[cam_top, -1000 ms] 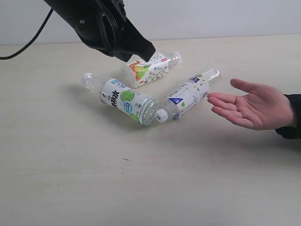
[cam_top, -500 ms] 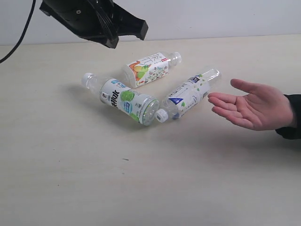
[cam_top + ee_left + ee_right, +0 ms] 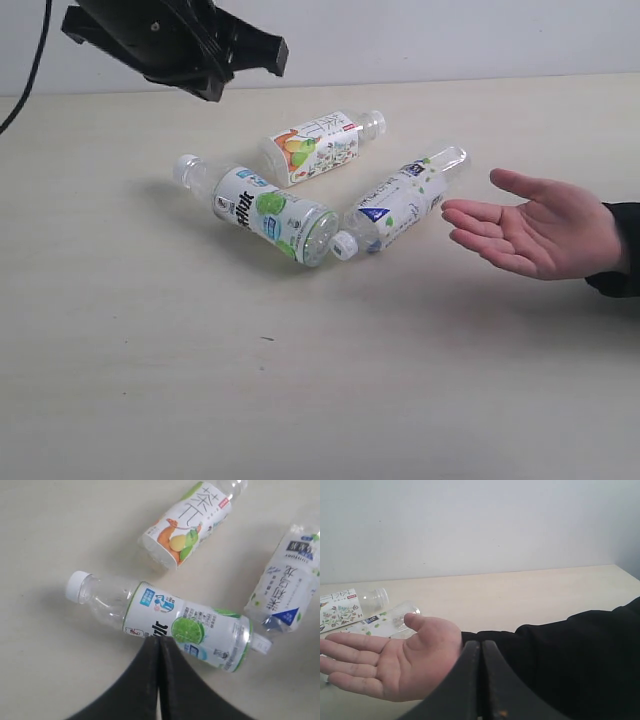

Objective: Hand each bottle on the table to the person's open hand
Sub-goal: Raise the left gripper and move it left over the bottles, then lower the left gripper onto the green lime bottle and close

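Left gripper (image 3: 159,641), fingers pressed together and empty, hangs above a clear lime-labelled plastic bottle (image 3: 185,630) that could roll into its blue-labelled neighbour (image 3: 287,587) if grasped off-centre.

- I log left bottle (image 3: 265,213) lying on worktop (image 3: 150,380), its base just beside the cap of right bottle (image 3: 400,200).
- Rear bottle (image 3: 315,145) behind both.
- Open hand (image 3: 545,225) right of them.

wall (image 3: 450,35): plain white, at back | cable (image 3: 33,75): black, far left | sleeve (image 3: 630,245): black, far right
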### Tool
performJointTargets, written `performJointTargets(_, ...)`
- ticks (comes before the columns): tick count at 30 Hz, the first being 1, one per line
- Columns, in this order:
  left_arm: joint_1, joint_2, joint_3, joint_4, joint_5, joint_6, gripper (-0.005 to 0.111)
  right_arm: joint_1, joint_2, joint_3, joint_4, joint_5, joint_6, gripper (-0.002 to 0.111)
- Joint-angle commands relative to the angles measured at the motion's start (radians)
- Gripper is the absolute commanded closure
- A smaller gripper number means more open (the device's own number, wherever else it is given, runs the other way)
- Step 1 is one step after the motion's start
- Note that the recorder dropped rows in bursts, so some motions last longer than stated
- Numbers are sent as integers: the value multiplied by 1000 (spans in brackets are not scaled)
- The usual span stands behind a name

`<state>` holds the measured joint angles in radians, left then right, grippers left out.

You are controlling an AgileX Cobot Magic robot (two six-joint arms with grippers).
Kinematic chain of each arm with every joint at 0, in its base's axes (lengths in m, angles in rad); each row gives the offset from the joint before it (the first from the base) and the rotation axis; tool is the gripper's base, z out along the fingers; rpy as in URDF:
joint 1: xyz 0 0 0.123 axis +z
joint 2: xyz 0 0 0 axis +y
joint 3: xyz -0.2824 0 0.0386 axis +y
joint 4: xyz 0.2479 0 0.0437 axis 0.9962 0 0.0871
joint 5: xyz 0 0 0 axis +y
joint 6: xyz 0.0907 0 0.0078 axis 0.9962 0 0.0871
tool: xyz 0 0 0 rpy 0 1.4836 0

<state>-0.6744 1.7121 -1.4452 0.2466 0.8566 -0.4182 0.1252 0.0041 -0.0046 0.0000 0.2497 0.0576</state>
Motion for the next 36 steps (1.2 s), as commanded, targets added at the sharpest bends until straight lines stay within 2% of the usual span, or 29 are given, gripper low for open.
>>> performJointTargets(1, 0, 64, 2, 12, -44, 362, 106, -3, -4, 5, 0, -6, -4, 108)
performJointTargets(3, -2, 93, 2, 12, -34, 593, 106, -3, -4, 5, 0, -6, -4, 108)
performJointTargets(6, -2, 127, 2, 12, -32, 843, 106, -3, -4, 5, 0, -6, -4, 108)
performJointTargets(12, -2, 173, 2, -4, -25, 1257, 107, -3, -4, 5, 0, -6, -4, 108)
performJointTargets(14, -2, 180, 2, -81, 6, 1477, 107, -3, -4, 5, 0, -6, -4, 108)
performJointTargets(17, 14, 182, 2, -292, 122, 1939, 107, -3, -4, 5, 0, -6, -4, 108)
performJointTargets(18, 23, 182, 2, -355, 144, 2042, 107, -3, -4, 5, 0, -6, -4, 108)
performJointTargets(20, 42, 182, -5, -431, 132, 2135, 107, -3, -4, 5, 0, -6, -4, 108)
performJointTargets(23, 80, 186, -40, -450, 151, 2170, 107, -3, -4, 5, 0, -6, -4, 108)
performJointTargets(28, 158, 237, -147, -470, 342, 2193, 107, -3, -4, 5, 0, -6, -4, 108)
performJointTargets(30, 185, 263, -185, -490, 364, 2193, 107, -3, -4, 5, 0, -6, -4, 108)
performJointTargets(33, 200, 295, -212, -521, 323, 2199, 107, -3, -4, 5, 0, -6, -4, 108)
performJointTargets(36, 195, 318, -212, -526, 191, 2201, 107, -3, -4, 5, 0, -6, -4, 108)
